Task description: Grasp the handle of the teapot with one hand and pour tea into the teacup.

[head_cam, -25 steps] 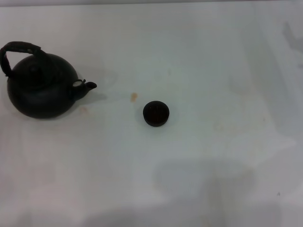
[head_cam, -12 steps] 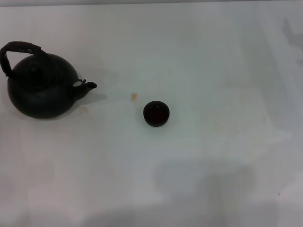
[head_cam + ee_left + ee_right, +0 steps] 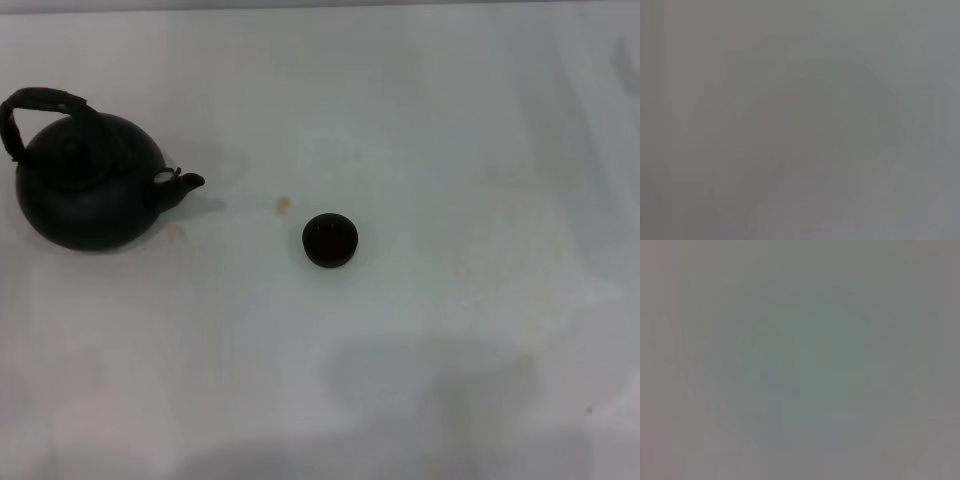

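**One Teapot, One Teacup on the White Table**

The head view shows one teapot (image 3: 88, 185), round and matte black. It carries one arched handle (image 3: 30, 108), one knobbed lid (image 3: 72, 145) and one short spout (image 3: 185, 183).

There is one teacup (image 3: 330, 240), small, dark and handleless.

Both stand on one white table (image 3: 450, 130). Its surface bears one small orange-brown spot (image 3: 283, 205) between the two vessels.

The two wrist views each show one plain grey field, with no countable thing in either.
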Robot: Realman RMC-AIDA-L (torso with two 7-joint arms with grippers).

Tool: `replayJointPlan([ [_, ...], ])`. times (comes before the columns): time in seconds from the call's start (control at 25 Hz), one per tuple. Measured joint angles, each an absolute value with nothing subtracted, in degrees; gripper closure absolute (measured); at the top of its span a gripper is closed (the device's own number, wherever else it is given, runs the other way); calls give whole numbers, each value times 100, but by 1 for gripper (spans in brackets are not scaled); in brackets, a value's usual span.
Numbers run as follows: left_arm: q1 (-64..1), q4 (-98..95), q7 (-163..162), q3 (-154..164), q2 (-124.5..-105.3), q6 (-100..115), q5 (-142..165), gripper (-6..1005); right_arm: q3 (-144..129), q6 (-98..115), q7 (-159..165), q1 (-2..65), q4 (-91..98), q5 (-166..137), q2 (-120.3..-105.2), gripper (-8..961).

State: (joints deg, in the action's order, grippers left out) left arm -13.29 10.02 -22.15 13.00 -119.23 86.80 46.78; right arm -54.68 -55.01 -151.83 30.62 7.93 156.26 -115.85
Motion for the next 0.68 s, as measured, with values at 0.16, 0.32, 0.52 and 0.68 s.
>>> replayJointPlan([
  [0.16, -1330, 1002, -2206, 1110, -11927, 8729, 4599, 123, -5361, -5510, -15197, 3056, 772, 15672, -11588, 129],
  [0.32, -1313, 992, -2175, 1103, -11923, 8742, 4592, 123, -5339, -5637, -15256, 3010, 817, 15672, -11567, 128],
  [0.52, -1295, 992, -2154, 1099, -11916, 8776, 4582, 123, -5179, -5815, -15267, 2968, 837, 15672, -11548, 128],
  [0.68, -1314, 926, -2149, 1099, -11911, 8782, 4580, 123, -5124, -5853, -15267, 2968, 817, 15672, -11552, 128],
])
